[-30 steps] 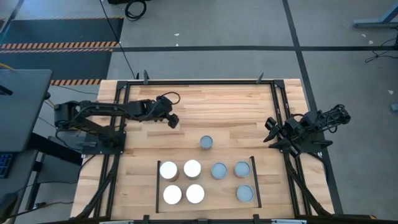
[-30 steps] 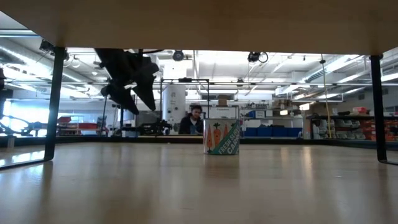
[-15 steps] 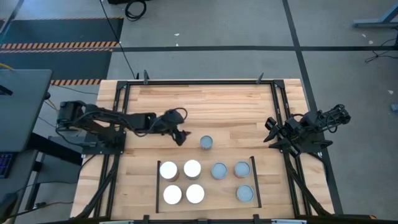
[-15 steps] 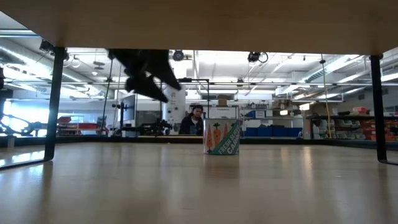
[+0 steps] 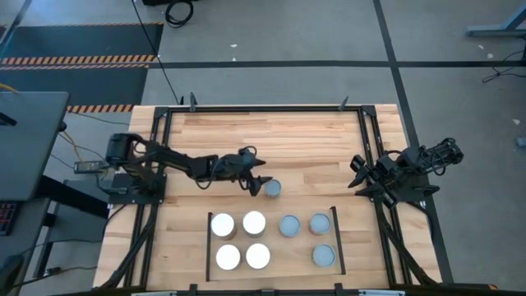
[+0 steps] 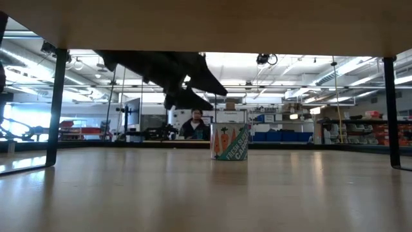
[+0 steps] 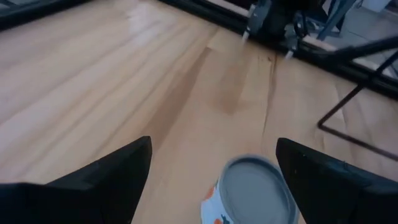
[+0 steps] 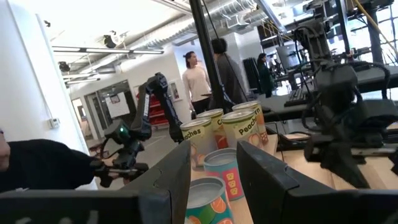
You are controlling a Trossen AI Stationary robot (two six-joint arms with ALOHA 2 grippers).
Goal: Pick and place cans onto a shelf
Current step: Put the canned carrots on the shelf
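The left claw (image 5: 256,182) hangs above the desk (image 5: 288,140) with its two dark fingers spread wide and nothing between them. The lone can (image 5: 273,188) stands just ahead of its fingertips, upright, with its long axis vertical, so the round grey metal top faces up at the claw. From the left wrist view that can (image 7: 252,191) sits between the lines of the two fingers and a little forward of them, not yet touched. I judge the coming move to be a short push forward and down, so the fingers pass on either side of the can's curved wall.

The left arm is much the nearer one; the right claw (image 5: 357,174) waits well away from the can at the desk's edge, fingers narrowly parted and empty.

Beyond the can, nearer the desk's front, lies the shelf (image 5: 274,261), a flat pale-wood panel between thin black rails. On it stand seven cans: four white-topped ones (image 5: 241,239) and three grey-topped ones (image 5: 311,234).

The lone can's printed paper side shows carrots (image 6: 230,142); it looks smooth and rigid.
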